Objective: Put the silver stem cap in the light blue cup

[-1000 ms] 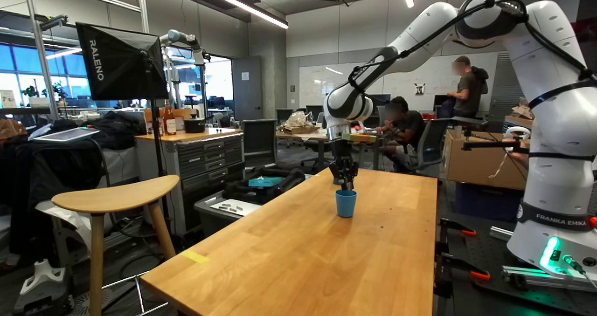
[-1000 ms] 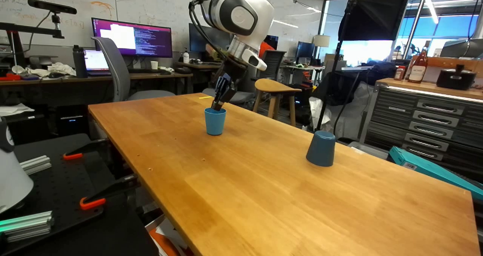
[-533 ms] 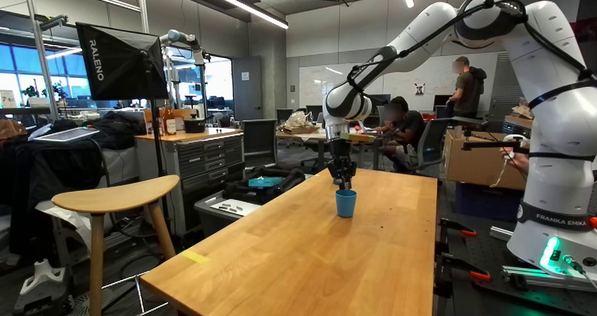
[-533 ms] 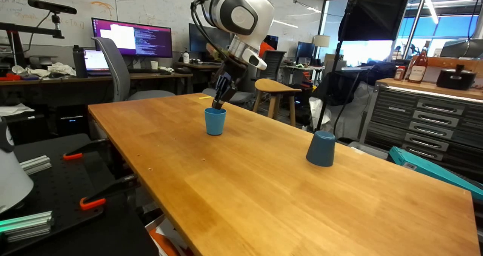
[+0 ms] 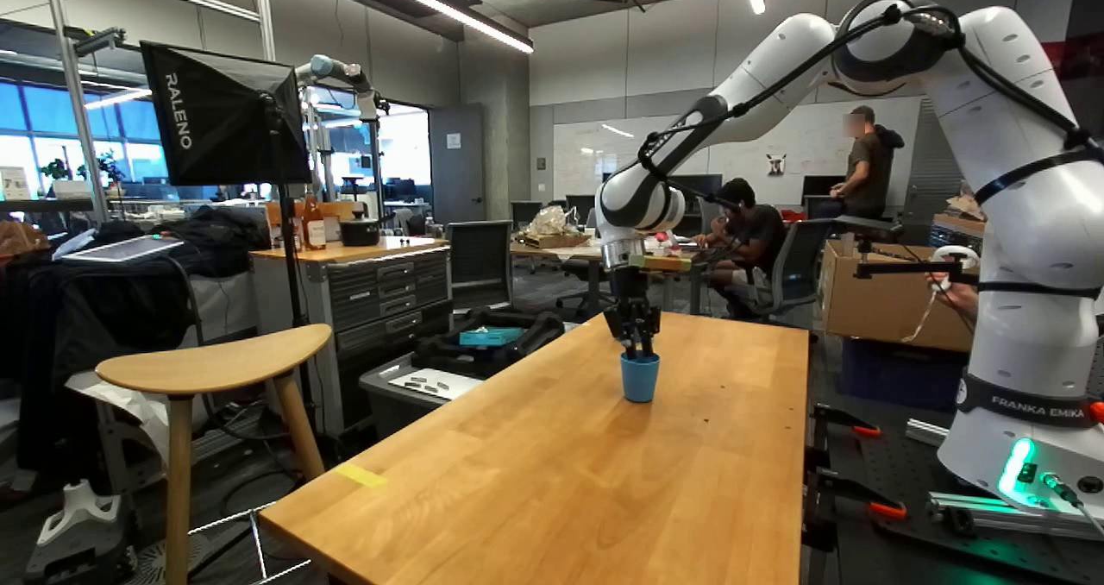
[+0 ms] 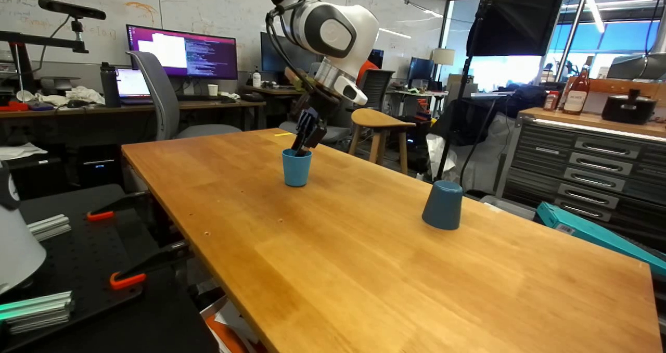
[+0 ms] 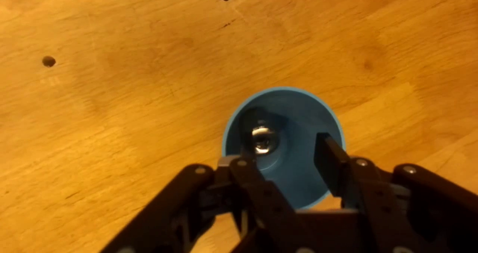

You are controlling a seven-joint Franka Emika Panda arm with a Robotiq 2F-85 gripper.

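As the wrist view looks down into the light blue cup [image 7: 306, 113], the silver stem cap [image 7: 266, 143] shows inside it, toward the left — small, rounded, mirror-bright around a dark middle. The end effector [image 7: 285, 148] has its fingers [image 7: 330, 163] spread, a clear gap between them; the cap lies just beside the left finger and well apart from the right, and whether it touches the left one I cannot tell. The wooden surface [image 7: 130, 107] has two small round holes [image 7: 49, 61].

In an exterior view the plain, slightly tapered cup stands upright, the fingertips at its mouth, its inside hidden. A strip of yellow tape [image 5: 360, 474] lies by the surface's left edge; the white arm [image 5: 1026, 223] rises on the right. To the left are a wooden stool [image 5: 216, 361] and a black softbox [image 5: 224, 128]; far off, two people [image 5: 763, 231] before a whiteboard [image 5: 586, 171].

In an exterior view a darker blue cup [image 6: 444, 205] stands upside down to the right — well apart from the light blue one. Beyond the surface are a lit monitor [image 6: 203, 56] on the left and a drawer cabinet [image 6: 588, 160] bearing a bottle [image 6: 576, 95] on the right.
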